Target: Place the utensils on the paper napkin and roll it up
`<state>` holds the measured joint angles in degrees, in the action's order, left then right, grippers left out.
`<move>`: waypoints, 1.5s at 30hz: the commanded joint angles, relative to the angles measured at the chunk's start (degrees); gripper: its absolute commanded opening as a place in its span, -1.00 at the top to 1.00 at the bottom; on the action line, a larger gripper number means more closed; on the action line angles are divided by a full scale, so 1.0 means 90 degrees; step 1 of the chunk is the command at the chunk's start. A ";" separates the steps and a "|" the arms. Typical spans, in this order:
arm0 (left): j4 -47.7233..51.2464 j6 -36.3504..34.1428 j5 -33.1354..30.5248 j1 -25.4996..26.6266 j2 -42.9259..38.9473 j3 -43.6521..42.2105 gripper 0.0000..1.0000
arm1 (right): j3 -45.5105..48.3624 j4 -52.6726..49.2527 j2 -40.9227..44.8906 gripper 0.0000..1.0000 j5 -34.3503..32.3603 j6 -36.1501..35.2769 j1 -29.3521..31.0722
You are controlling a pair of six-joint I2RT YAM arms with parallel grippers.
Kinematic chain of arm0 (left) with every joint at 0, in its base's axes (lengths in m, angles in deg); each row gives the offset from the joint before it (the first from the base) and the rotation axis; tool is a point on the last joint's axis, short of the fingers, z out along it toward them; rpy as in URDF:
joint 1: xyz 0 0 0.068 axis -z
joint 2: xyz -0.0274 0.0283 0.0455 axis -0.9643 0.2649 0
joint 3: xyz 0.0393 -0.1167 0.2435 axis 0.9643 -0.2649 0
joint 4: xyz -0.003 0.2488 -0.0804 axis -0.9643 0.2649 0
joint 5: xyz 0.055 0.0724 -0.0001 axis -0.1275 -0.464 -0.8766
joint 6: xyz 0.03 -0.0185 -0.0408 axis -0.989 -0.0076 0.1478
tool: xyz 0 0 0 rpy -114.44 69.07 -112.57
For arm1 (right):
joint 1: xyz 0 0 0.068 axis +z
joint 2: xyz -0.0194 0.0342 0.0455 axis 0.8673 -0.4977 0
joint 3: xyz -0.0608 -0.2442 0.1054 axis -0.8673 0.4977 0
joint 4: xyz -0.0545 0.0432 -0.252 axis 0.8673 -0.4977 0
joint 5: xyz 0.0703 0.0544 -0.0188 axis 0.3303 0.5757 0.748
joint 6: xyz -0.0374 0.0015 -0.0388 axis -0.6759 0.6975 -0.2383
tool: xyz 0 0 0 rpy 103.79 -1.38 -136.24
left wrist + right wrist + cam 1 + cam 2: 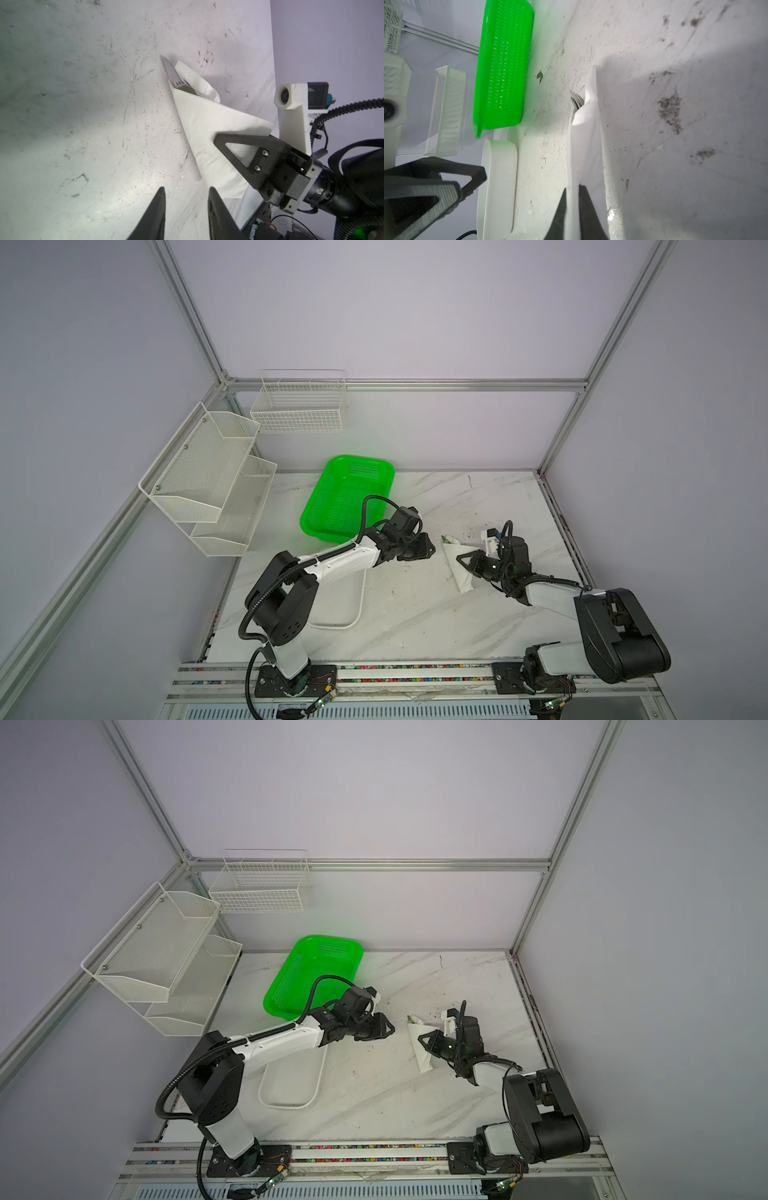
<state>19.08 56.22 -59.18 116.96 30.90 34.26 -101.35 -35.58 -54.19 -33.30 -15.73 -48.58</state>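
Observation:
The paper napkin lies right of the table's middle, folded into a long wedge over the utensils. Only their ends stick out at its far end: a knife tip and fork tines. My right gripper is closing on a raised flap of the napkin near its middle. My left gripper hangs open just left of the napkin, its fingers apart with nothing between them and not touching the paper.
A green plastic basket stands behind the left arm. A white tray lies partly under that arm. White mesh shelves and a wire basket hang at the back left. The table's right edge runs well to the right of the right gripper.

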 commanded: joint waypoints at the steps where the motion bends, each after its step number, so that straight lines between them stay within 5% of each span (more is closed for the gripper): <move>1: -0.0509 0.0153 -0.0341 -0.0069 -0.0407 -0.0412 0.24 | -0.0082 -0.0009 0.0375 0.78 0.0183 -0.0130 0.0023; 8: -0.0890 0.0144 -0.0328 -0.0101 -0.0785 -0.0805 -0.07 | -0.0117 0.0164 0.0819 0.83 0.0555 0.0236 0.0020; 17: -0.2988 0.1107 0.1325 -0.0291 -0.0741 -0.1371 -0.42 | -0.0159 0.1077 0.1289 0.87 0.1063 0.1268 0.0023; 22: -0.4050 0.1658 0.1651 -0.0382 -0.0768 -0.1530 -0.55 | -0.0353 0.1075 0.1708 0.88 0.1174 0.1523 0.0027; 29: -0.5460 0.2388 0.1985 -0.0416 -0.0445 -0.1513 -0.62 | -0.0446 0.1433 0.1996 0.90 0.1242 0.2063 0.0033; 45: -0.6674 0.2963 0.2510 -0.0340 0.0217 -0.1177 -0.68 | -0.0513 0.1991 0.2287 0.93 0.1365 0.2825 0.0052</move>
<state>-34.93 81.01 -39.27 113.66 32.10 21.78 -103.80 -22.92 -34.84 -22.44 7.15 -48.47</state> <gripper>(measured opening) 0.837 0.062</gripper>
